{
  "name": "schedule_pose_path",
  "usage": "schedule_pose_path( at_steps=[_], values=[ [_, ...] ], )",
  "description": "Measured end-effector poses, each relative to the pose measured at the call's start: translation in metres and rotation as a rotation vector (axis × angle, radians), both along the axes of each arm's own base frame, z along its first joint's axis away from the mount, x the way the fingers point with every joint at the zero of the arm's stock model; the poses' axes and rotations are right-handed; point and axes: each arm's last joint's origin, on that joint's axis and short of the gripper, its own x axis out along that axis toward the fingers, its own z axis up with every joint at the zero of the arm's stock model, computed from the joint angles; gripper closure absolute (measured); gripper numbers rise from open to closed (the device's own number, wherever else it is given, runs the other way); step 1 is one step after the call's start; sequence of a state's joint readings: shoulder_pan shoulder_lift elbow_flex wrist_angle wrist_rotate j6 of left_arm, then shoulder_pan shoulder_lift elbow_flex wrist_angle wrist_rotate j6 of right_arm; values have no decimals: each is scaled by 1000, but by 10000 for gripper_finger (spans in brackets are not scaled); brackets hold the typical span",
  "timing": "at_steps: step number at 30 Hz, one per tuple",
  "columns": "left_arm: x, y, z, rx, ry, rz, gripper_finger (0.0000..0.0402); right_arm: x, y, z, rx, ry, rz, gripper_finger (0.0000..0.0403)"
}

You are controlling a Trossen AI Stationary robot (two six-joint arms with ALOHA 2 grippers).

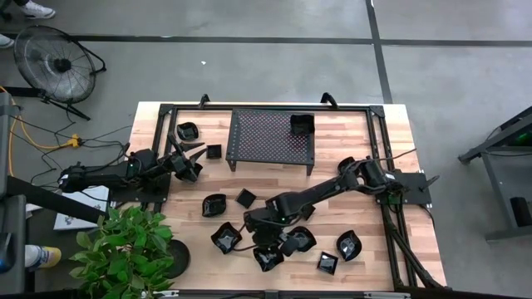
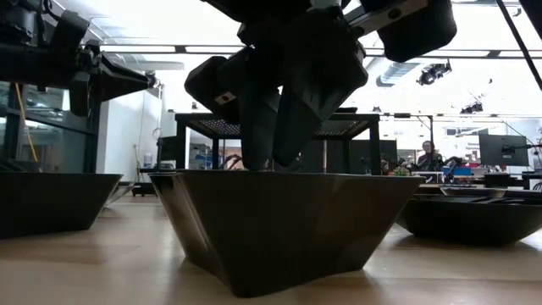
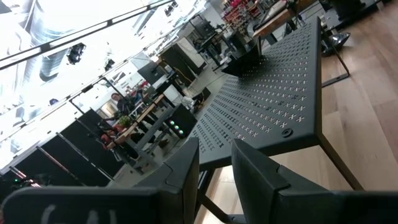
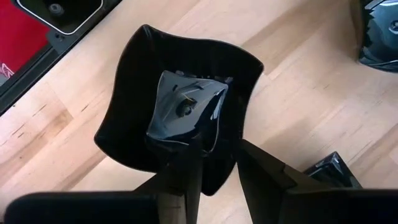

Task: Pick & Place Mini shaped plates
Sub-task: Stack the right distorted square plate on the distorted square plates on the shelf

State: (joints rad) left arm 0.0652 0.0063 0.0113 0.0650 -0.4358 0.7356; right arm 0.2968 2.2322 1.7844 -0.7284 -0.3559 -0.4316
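Fingers of right hand (image 4: 214, 171) straddle wavy-edged plate's (image 4: 180, 106) rim, partly open.

No readable text, labels, brand names, numbers or signs appear in any of the four views. A red surface (image 4: 15, 50) at one corner of the right wrist view carries faint pale marks, but they are too cut off to read. Papers (image 1: 81, 209) lying beside the worktop (image 1: 349, 199) in the high view are too small to make out any print. The gripper in the left wrist view also bears faint pale marks.
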Motion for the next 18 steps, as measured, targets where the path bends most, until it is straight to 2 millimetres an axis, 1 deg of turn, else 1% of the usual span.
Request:
schedule_pose_path(
  at_steps=[14,18],
  values=[
    [0,0,0,0,0,0,309,2,-4,-2,28,4,9,308],
    [0,0,0,0,0,0,309,5,-6,-11,58,28,14,308]
  ],
)
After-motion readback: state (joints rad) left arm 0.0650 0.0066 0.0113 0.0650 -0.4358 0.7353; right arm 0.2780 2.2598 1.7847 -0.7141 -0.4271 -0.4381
